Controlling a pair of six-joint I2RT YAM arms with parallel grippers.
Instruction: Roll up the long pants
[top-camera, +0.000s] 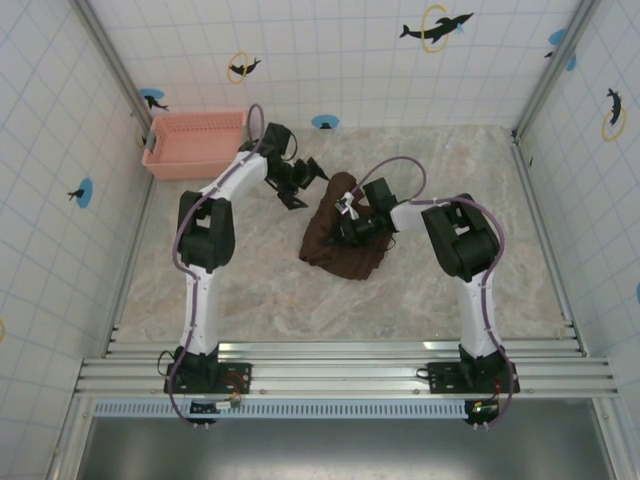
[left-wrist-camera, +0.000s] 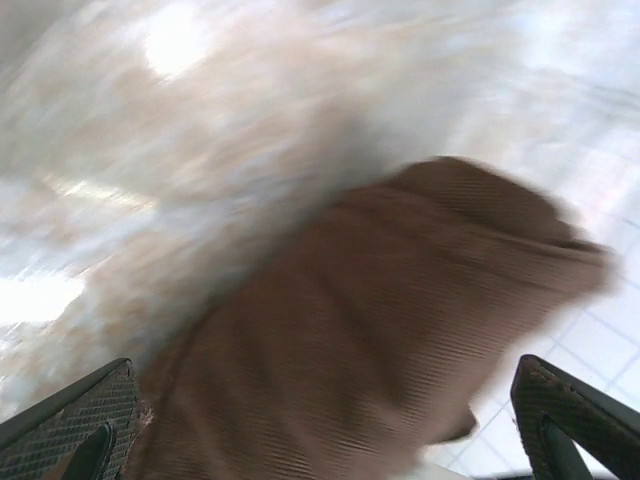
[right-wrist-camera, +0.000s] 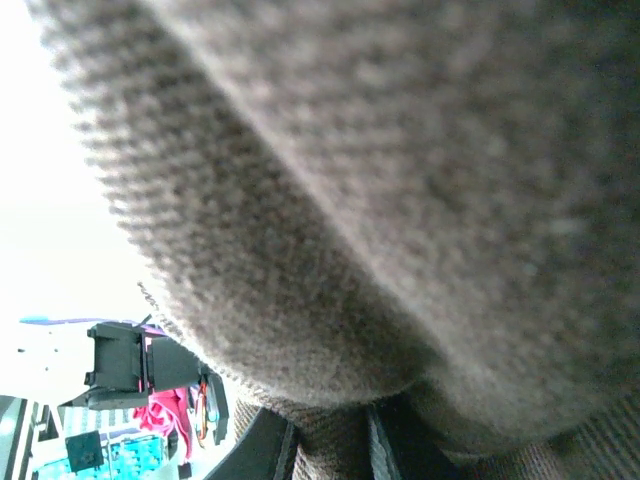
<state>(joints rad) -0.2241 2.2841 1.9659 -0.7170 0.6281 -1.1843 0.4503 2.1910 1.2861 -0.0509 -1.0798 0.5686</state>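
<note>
two pincers are at one dark brown bundle on the table (top-camera: 250, 290). the left pincer (top-camera: 307, 187) stands wide open with nothing between its jaws. the long pants (top-camera: 340, 250) lie just to its right in the top view, apart from its fingertips. in its own wrist view, the left pincer (left-wrist-camera: 325, 372) has one ribbed pad low on each side, and the long pants (left-wrist-camera: 380, 330) bulge up straight ahead of the gap as a rounded brown mound, blurred, with pale marbled table beyond it. the pink basket (top-camera: 195, 143) sits behind and to the left of this pincer, against the back wall, well apart from the cloth.

the right pincer (top-camera: 352, 228) is sunk into the top of the bundle, with cloth bunched around it on every side; most of the heap spreads in front of and below it toward the near edge. its jaws are nearly closed and pinch a fold of the pants. in the right wrist view, the long pants (right-wrist-camera: 400, 200) press right up to the lens as coarse brown weave, and cloth runs down between two dark fingers (right-wrist-camera: 262, 452) at the bottom edge.
</note>
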